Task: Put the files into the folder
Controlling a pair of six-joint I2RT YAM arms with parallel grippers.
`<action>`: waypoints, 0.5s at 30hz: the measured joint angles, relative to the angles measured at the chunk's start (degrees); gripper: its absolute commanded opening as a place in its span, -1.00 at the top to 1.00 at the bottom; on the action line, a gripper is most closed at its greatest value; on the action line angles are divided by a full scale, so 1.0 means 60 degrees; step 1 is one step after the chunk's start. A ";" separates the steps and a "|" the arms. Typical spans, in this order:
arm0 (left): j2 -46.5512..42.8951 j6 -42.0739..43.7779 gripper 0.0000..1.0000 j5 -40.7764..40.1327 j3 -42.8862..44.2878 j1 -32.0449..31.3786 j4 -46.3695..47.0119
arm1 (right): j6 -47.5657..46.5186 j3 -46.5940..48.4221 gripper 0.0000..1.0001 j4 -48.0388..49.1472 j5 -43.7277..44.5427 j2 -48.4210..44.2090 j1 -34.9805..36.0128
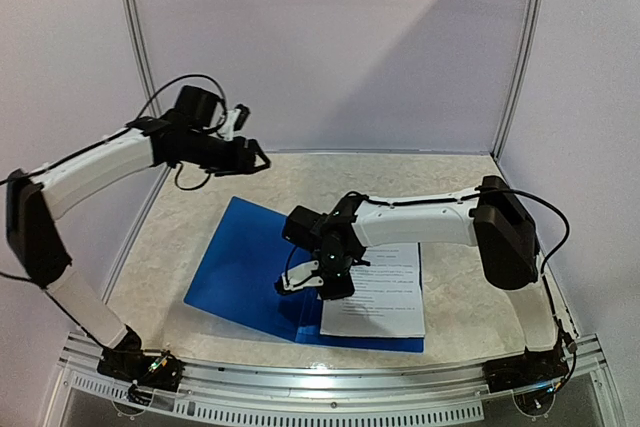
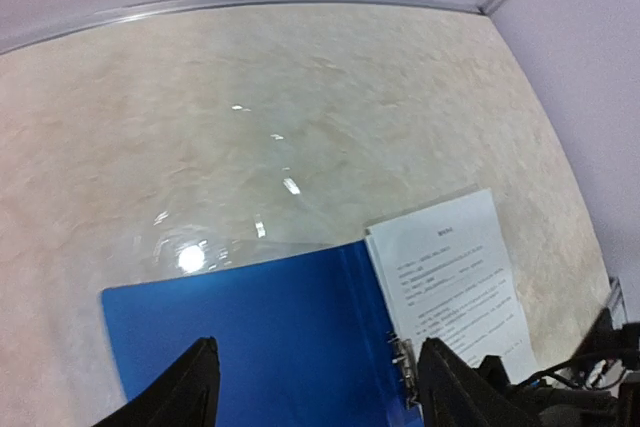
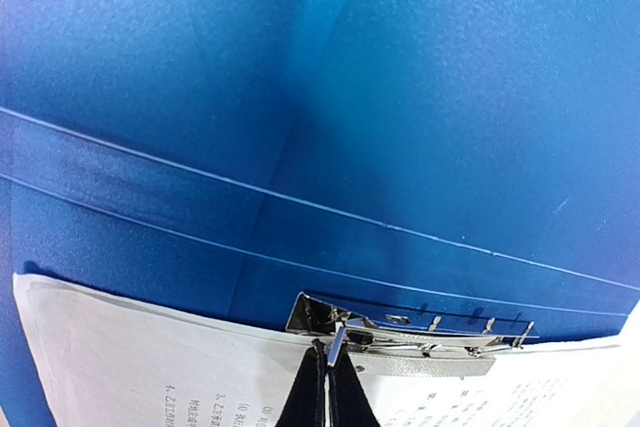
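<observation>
R end effector (image 3: 327, 377) clenched at clip (image 3: 400, 332), wrist cams only; L end effector (image 2: 318, 372) released.

The only print in view stood on the thin white paper sheet (image 1: 375, 292) lying inside the bright blue plastic folder (image 1: 235, 267): a short heading above lines of small black text. Most of it was too small and blurred to read. Seen close and sideways from the right wrist, a few numbers and Chinese characters were legible.
</observation>
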 measured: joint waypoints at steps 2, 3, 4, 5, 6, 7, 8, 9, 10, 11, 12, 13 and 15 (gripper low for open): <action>-0.1027 -0.0091 -0.42 -0.0426 -0.1045 0.0375 0.0153 | -0.0091 -0.0120 1.00 0.0058 0.0000 -0.0069 0.0000; -0.1421 -0.0120 -0.42 -0.0528 -0.1665 0.0430 0.0193 | -0.0157 -0.0197 1.00 0.0095 0.0004 -0.0113 -0.0004; -0.1665 -0.0146 -0.43 -0.0546 -0.2182 0.0444 0.0178 | -0.0226 -0.0266 1.00 0.0109 0.0004 -0.0160 -0.0004; -0.1869 -0.0186 -0.44 -0.0510 -0.2787 0.0495 0.0197 | -0.0280 -0.0317 1.00 0.0106 0.0004 -0.0197 -0.0004; -0.2018 -0.0244 -0.44 -0.0408 -0.3442 0.0546 0.0208 | -0.0346 -0.0382 1.00 0.0095 0.0004 -0.0240 -0.0004; -0.2120 -0.0324 -0.45 -0.0237 -0.4087 0.0648 0.0211 | -0.0397 -0.0415 1.00 0.0084 0.0004 -0.0259 -0.0004; -0.2204 -0.0419 -0.45 -0.0066 -0.4637 0.0772 0.0208 | -0.0463 -0.0433 1.00 0.0069 0.0007 -0.0273 -0.0004; -0.2313 -0.0539 -0.45 0.0164 -0.5235 0.0951 0.0211 | -0.0503 -0.0448 1.00 0.0066 0.0007 -0.0284 -0.0004; -0.2463 -0.0678 -0.45 0.0364 -0.5737 0.1104 0.0211 | -0.0532 -0.0459 1.00 0.0055 0.0011 -0.0295 -0.0004; -0.2619 -0.0758 -0.45 0.0506 -0.6091 0.1188 0.0211 | -0.0550 -0.0466 1.00 0.0044 0.0011 -0.0299 -0.0004; -0.2860 -0.0907 -0.45 0.0659 -0.6466 0.1275 0.0237 | -0.0568 -0.0466 1.00 0.0040 0.0015 -0.0302 -0.0004; -0.3151 -0.1024 -0.45 0.0801 -0.6787 0.1330 0.0277 | -0.0576 -0.0470 1.00 0.0036 0.0018 -0.0302 -0.0004; -0.3727 -0.1246 -0.44 0.0987 -0.7224 0.1370 0.0324 | -0.0579 -0.0495 1.00 0.0051 0.0029 -0.0317 -0.0004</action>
